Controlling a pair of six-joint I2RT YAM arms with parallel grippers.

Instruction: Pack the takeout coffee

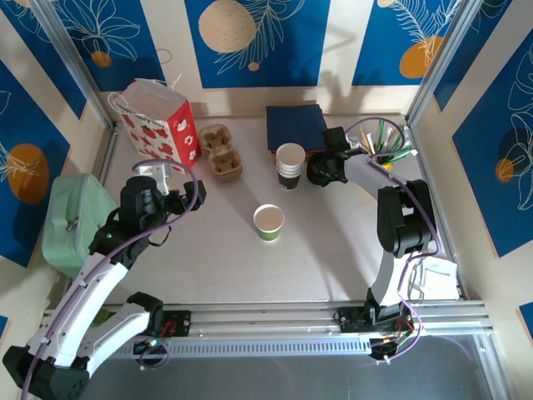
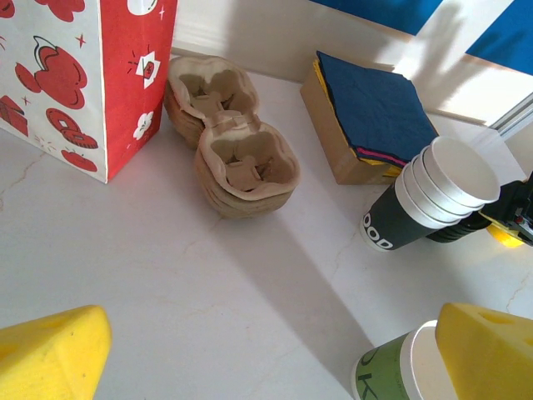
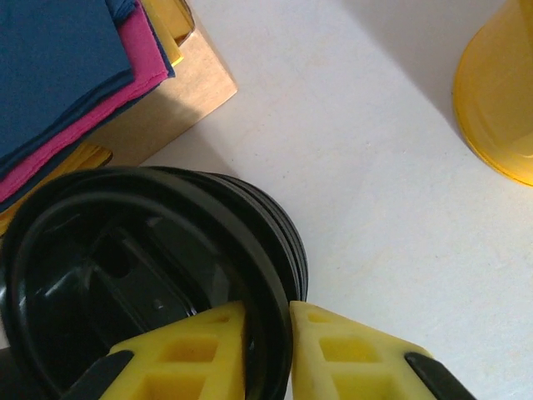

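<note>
One lidless green cup (image 1: 268,222) stands upright mid-table, near and left of the right pincer (image 3: 266,310), which pinches the rim of the top black lid (image 3: 125,275) beside the white cups (image 1: 290,163); the left pincer (image 2: 271,358) hangs spread wide, the cup just right of it

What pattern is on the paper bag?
Paper bag: red fruit prints on white, red side; clearest in left wrist view.

A robot lab cell staged as a café: aluminium rail (image 1: 275,312), printed floral panels (image 1: 250,42), stacked cups (image 1: 290,164).
</note>
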